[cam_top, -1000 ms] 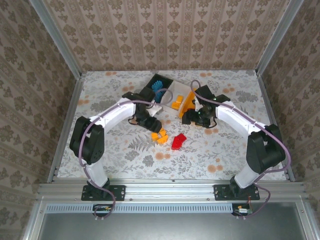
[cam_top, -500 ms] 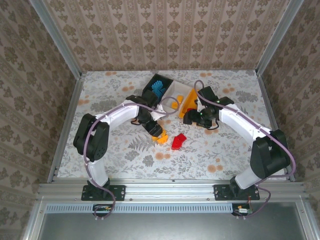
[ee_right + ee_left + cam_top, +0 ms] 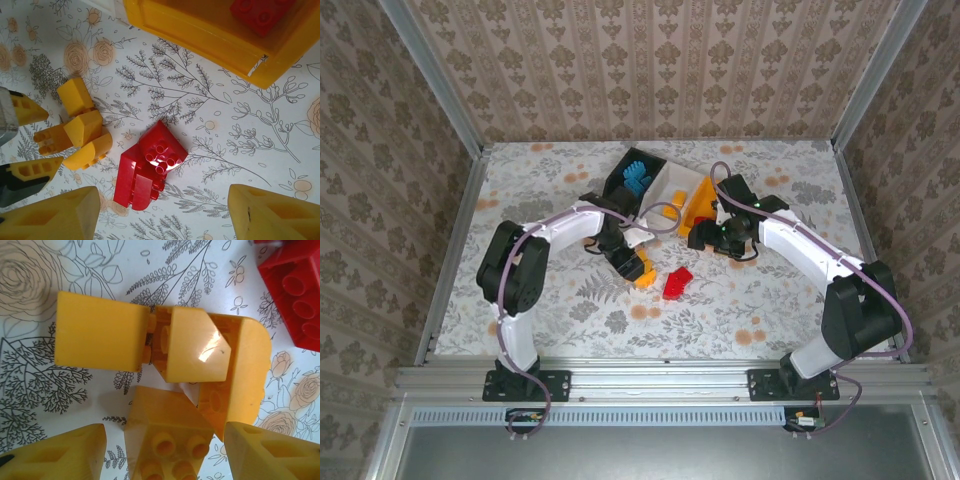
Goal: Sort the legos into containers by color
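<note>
Left pincer (image 3: 170, 460) hangs low over our floral worktop (image 3: 60, 400), jaws apart, with a gap on each side of a yellow brick (image 3: 167, 435) that touches other yellow bricks (image 3: 165, 347). Our right pincer (image 3: 165, 215) is wide too and holds nothing, above two red bricks (image 3: 147, 170). Beyond them we see the yellow bin (image 3: 200, 35) with a red brick (image 3: 257, 12) inside. Blue bricks (image 3: 636, 177) lie in the black bin (image 3: 613, 183). The white bin (image 3: 678, 178) stands between the two.

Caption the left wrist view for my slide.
Open left gripper poised over clustered orange-yellow bricks, red brick alongside.
</note>
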Robot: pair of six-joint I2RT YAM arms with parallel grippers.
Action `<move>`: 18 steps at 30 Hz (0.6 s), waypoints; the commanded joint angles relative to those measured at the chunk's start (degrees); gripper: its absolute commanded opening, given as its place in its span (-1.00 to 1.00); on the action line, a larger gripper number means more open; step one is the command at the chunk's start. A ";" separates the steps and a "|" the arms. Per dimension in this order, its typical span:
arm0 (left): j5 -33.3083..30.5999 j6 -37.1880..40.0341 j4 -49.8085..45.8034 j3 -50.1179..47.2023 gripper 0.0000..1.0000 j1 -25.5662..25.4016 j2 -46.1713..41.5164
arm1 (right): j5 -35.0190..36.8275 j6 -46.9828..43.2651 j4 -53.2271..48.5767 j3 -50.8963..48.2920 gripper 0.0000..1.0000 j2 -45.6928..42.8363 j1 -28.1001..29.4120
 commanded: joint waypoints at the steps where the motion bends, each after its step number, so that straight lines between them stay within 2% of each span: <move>1: -0.38 1.96 -1.52 0.28 0.28 0.33 0.54 | 1.09 1.16 0.43 -0.36 0.39 -1.13 -0.15; 5: -0.58 1.36 -1.19 0.08 0.18 0.81 1.05 | 1.14 1.28 0.45 -0.01 0.38 -0.94 -0.13; 8: -0.70 1.04 -1.79 0.73 -0.07 1.28 1.67 | 1.10 1.36 0.42 0.49 0.39 -0.61 -0.08; 10: -0.71 0.65 -2.36 1.18 -0.17 1.80 1.96 | 1.06 1.24 0.31 0.72 0.39 -0.51 -0.11; 18: -0.64 -2.23 -4.14 1.27 -0.29 3.29 1.12 | 0.89 0.80 0.58 1.00 0.38 0.02 -0.07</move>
